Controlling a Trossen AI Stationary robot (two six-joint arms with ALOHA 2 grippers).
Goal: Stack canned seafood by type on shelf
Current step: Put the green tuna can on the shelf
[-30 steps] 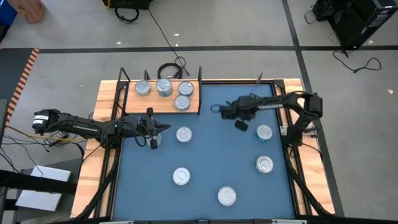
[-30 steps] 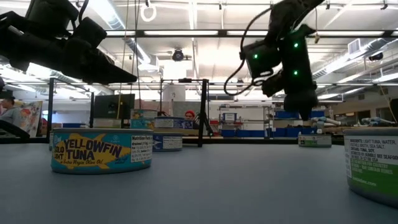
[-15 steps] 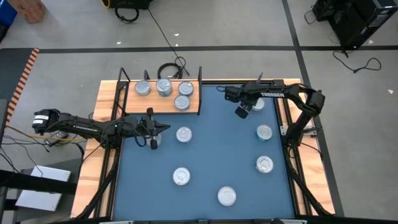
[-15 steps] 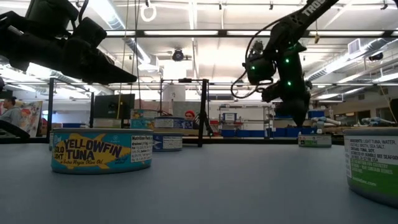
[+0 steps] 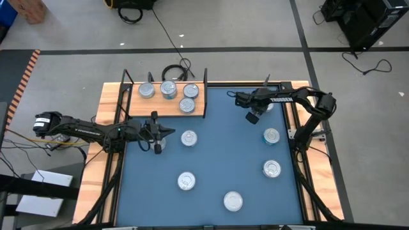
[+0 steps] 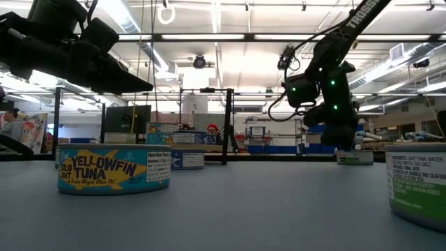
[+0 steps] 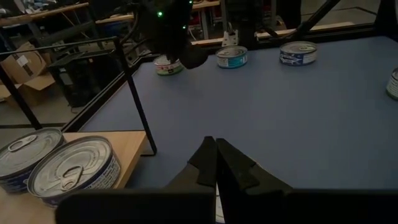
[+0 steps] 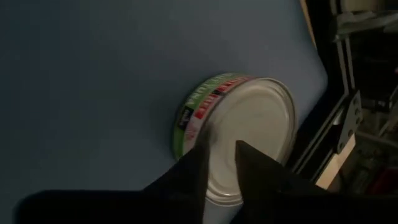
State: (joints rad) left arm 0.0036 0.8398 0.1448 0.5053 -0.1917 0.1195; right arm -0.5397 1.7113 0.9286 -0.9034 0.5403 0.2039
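**Four tins shelved, seven still out on the mat**

While most of the seafood lay loose, the big blue mat (image 5: 211,160) carried the work, with the wooden shelf (image 5: 167,107) at its far-left corner. Four tins (image 5: 168,89) sat on that board, side by side and none stacked, so the sorting looked barely begun.

Six tins (image 5: 188,137) lay scattered well apart over the mat toward its near and right edges, one of them a yellowfin tuna tin (image 6: 113,169). A seventh, a green-labelled tin (image 8: 239,134), rested by the far-right corner. The right gripper (image 5: 254,117) hung directly over it, its fingers narrowly parted above the lid and grasping nothing; a pick there seemed the step in hand.

The left gripper (image 7: 216,163) waited near the mat's left edge, just beside the shelf, fingers pressed together and empty.
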